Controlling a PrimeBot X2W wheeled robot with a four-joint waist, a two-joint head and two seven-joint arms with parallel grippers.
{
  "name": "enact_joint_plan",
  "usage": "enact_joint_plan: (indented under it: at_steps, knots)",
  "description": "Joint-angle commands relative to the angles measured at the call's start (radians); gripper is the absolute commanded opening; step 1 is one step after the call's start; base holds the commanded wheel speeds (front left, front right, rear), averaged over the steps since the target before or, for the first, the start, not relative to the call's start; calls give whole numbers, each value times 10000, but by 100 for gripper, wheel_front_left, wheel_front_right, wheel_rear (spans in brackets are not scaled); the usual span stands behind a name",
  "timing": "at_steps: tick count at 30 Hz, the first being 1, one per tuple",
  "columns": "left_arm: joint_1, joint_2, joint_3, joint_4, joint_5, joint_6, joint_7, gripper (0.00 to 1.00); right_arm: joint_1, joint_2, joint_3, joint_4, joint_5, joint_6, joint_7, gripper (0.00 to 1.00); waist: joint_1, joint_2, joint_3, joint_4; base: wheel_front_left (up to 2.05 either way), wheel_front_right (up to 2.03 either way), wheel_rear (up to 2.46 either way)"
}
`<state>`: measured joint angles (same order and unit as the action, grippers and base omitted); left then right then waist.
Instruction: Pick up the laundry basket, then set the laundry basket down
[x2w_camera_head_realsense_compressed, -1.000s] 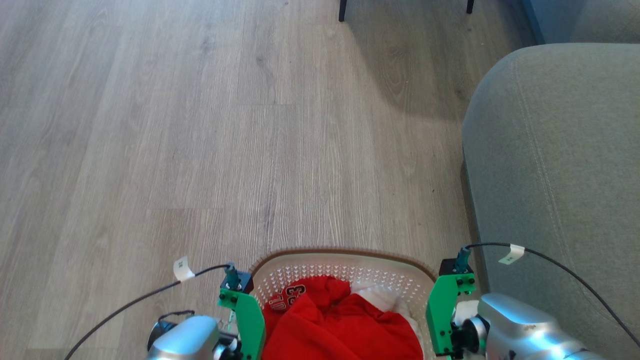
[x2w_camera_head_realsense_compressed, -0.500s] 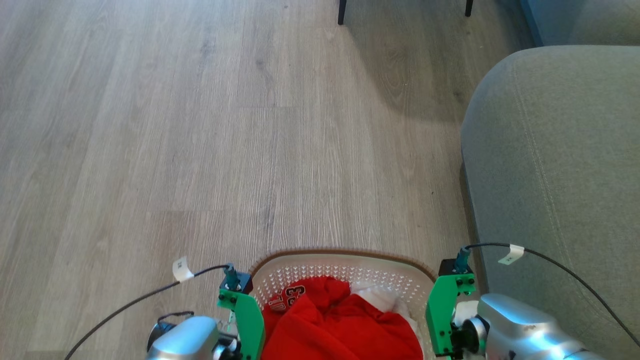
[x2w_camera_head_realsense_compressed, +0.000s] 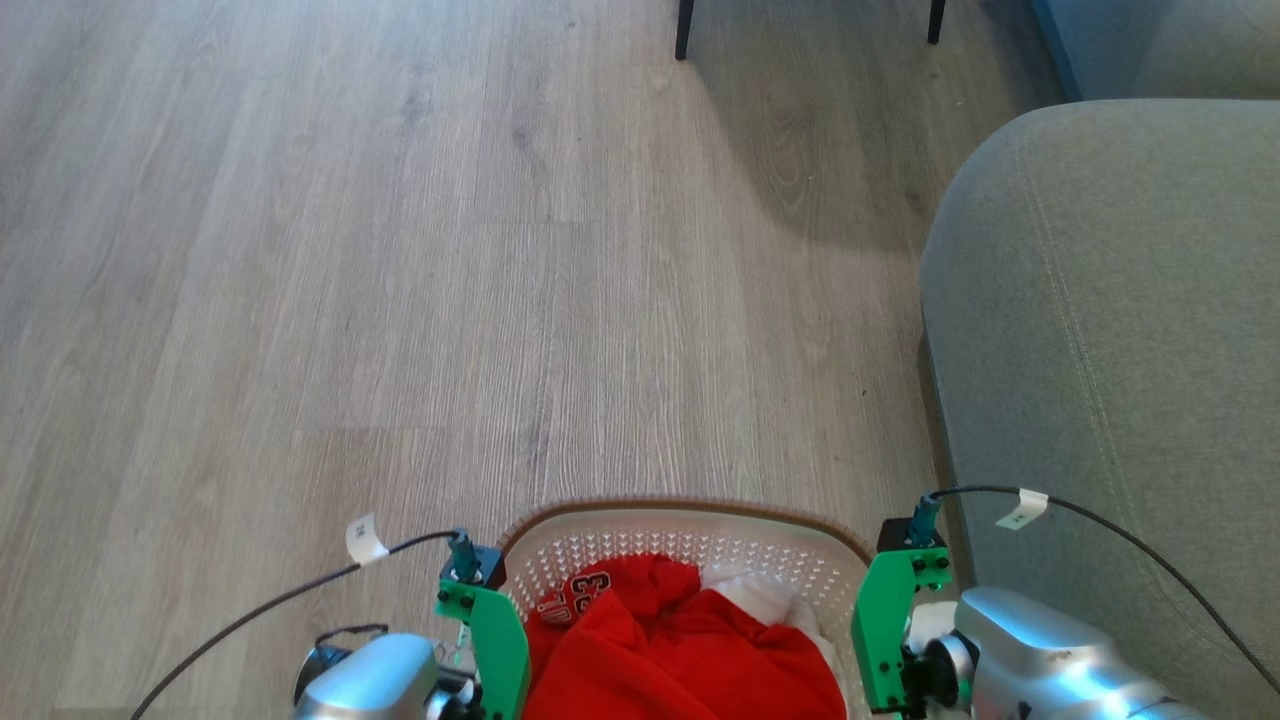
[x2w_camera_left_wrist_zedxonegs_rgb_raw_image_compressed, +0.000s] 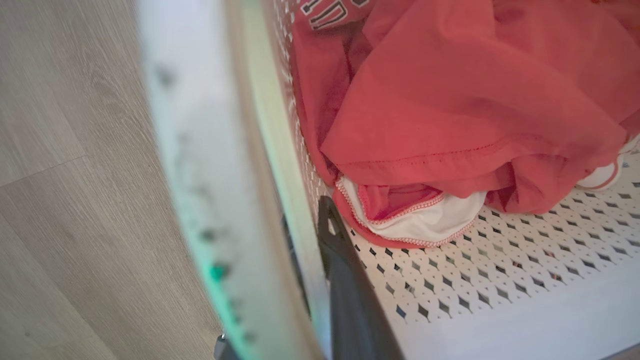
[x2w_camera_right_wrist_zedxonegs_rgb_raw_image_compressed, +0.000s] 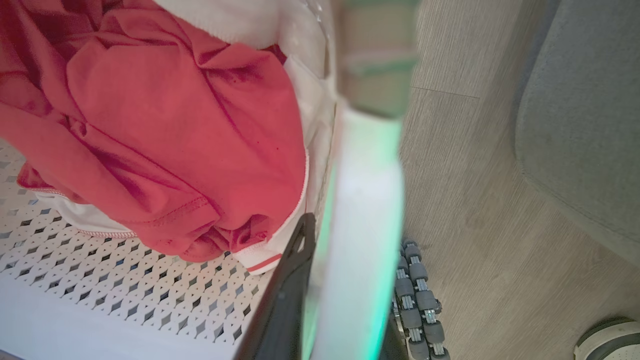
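Observation:
The laundry basket (x2w_camera_head_realsense_compressed: 690, 507), white and perforated with a brown rim, sits between my two arms at the bottom of the head view. A red garment (x2w_camera_head_realsense_compressed: 690, 650) and some white cloth lie in it. My left gripper (x2w_camera_left_wrist_zedxonegs_rgb_raw_image_compressed: 307, 280) is shut on the basket's left wall (x2w_camera_left_wrist_zedxonegs_rgb_raw_image_compressed: 220, 190), with one dark finger (x2w_camera_left_wrist_zedxonegs_rgb_raw_image_compressed: 345, 285) inside against the perforated side. My right gripper (x2w_camera_right_wrist_zedxonegs_rgb_raw_image_compressed: 340, 300) is shut on the right wall (x2w_camera_right_wrist_zedxonegs_rgb_raw_image_compressed: 365, 215), its dark finger (x2w_camera_right_wrist_zedxonegs_rgb_raw_image_compressed: 285, 300) also inside. Both outer fingers are hidden behind the walls. Green wrist mounts (x2w_camera_head_realsense_compressed: 497, 635) flank the rim.
A grey sofa (x2w_camera_head_realsense_compressed: 1110, 350) fills the right side, close beside my right arm. Two dark furniture legs (x2w_camera_head_realsense_compressed: 684, 25) stand at the far top. Wood floor (x2w_camera_head_realsense_compressed: 400, 250) stretches ahead and to the left. A roller wheel (x2w_camera_right_wrist_zedxonegs_rgb_raw_image_compressed: 417, 295) of my base shows below the basket.
The floor and sofa have slid slightly down the head view while the basket and both arms keep their place in it, so the camera has moved with the basket. Both grips are unchanged.

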<state>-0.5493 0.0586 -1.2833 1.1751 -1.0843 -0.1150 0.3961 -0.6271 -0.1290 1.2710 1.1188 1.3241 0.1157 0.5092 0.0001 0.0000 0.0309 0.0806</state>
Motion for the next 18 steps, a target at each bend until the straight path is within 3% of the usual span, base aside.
enact_joint_plan:
  at_steps: [1,18]
  knots:
    - [-231,-84,33,-304,-8,-157,-17,0,-61,263,65,-333,10,150,-55,0,-1,0,-10,3,0,0,0]
    - [-221,-84,32,-326,-21,-157,3,0,-60,223,76,-355,24,150,-56,0,-1,0,-1,34,0,0,0]
